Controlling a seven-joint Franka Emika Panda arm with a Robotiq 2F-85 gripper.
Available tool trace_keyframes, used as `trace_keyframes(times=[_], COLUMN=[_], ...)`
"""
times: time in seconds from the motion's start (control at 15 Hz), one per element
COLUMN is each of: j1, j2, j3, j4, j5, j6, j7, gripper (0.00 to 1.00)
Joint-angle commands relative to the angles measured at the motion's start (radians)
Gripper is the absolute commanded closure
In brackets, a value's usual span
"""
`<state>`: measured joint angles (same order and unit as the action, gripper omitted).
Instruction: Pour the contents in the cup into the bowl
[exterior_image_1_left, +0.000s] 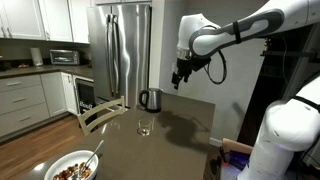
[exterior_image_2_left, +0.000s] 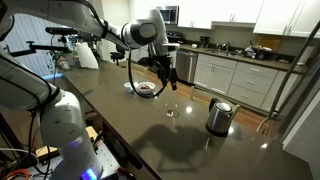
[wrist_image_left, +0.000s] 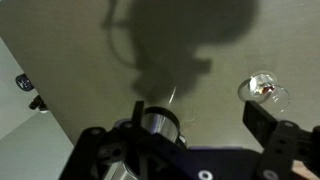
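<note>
The cup (exterior_image_1_left: 145, 127) is a small clear glass tumbler standing upright on the dark table, in front of the steel kettle. It also shows in an exterior view (exterior_image_2_left: 171, 110) and at the middle right of the wrist view (wrist_image_left: 265, 92). The white bowl (exterior_image_1_left: 72, 166) with brownish bits and a spoon stands at the near table end; it shows in an exterior view (exterior_image_2_left: 146, 88) and is out of the wrist view. My gripper (exterior_image_1_left: 182, 76) hangs high above the table, open and empty, also in an exterior view (exterior_image_2_left: 166, 78) and in the wrist view (wrist_image_left: 198, 112).
A shiny steel kettle (exterior_image_1_left: 150, 99) with a dark handle stands close behind the cup; it also shows in an exterior view (exterior_image_2_left: 219, 115) and in the wrist view (wrist_image_left: 155, 123). A wooden chair (exterior_image_1_left: 100, 113) stands at the table edge. A steel fridge (exterior_image_1_left: 125, 50) is behind.
</note>
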<state>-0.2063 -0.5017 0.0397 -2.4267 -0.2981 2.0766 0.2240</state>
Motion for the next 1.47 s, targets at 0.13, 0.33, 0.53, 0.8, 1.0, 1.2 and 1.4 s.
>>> trace_keyframes(times=[0.13,0.33,0.53,0.8,1.0,1.2,1.4], j1=[0.018,0.018,0.018,0.018,0.018,0.033,0.054], j2=[0.001,0.001,0.001,0.001,0.001,0.054,0.121], j3=[-0.015,-0.016,-0.016,-0.016,-0.016,-0.008,-0.010], j4=[0.003,0.003,0.003,0.003,0.003,0.023,0.031], j5=[-0.008,-0.008,-0.008,-0.008,-0.008,0.024,0.086], j6=[-0.005,-0.005,-0.005,-0.005,-0.005,0.022,0.099], j7=[0.006,0.006,0.006,0.006,0.006,0.040,0.094], gripper=[0.00,0.00,0.00,0.00,0.00,0.00,0.00])
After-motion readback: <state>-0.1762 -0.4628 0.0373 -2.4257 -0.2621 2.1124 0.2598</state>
